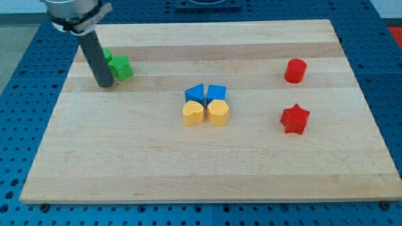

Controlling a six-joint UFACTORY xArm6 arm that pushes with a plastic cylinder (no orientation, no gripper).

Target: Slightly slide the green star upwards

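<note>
My tip (105, 84) rests on the desk (201, 169) near the view's top left corner, just left of the green star (121, 67) and slightly below it, touching or almost touching its lower left edge. I carry no fingers here, only the straight dark rod, so nothing opens or closes. A second green block (108, 56), shape unclear, peeks out behind the rod, just above and left of the star. Near the middle of the desk sit 4 blocks packed together: a blue triangle (195, 93) and a blue cube (217, 92) above, a yellow heart (193, 113) and a yellow hexagon (218, 112) below. At the view's right stand a red cylinder (294, 71) and, below it and well apart, a red star (294, 118).
</note>
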